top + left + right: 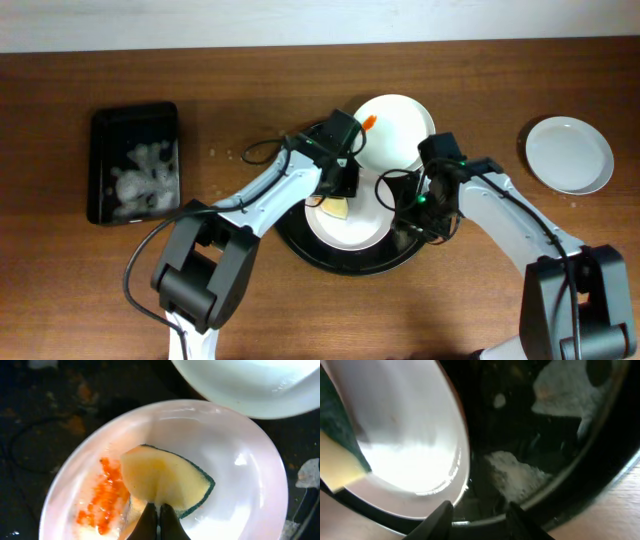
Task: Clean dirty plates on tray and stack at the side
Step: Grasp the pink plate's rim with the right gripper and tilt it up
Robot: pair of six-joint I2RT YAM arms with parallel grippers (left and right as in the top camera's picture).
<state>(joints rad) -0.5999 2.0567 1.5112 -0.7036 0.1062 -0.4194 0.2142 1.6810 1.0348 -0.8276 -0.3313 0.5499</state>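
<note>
The round black tray [298, 243] sits mid-table with two dirty plates on it. The lower plate [350, 228] carries an orange smear [102, 495]. My left gripper [159, 511] is shut on a yellow sponge with a green backing [165, 479], which it presses into this plate beside the smear. The upper plate [402, 125] leans over the tray's far edge and has an orange spot [370, 122]. My right gripper [480, 515] stands open at the tray's right rim [580, 485]. Its left finger [440, 516] is by the lower plate's edge [462, 460].
A clean white plate [568, 153] lies alone at the far right of the wooden table. A black rectangular tray [135, 130] with crumpled tissue sits at the left. Wet tissue scraps [512, 475] lie on the round tray's floor.
</note>
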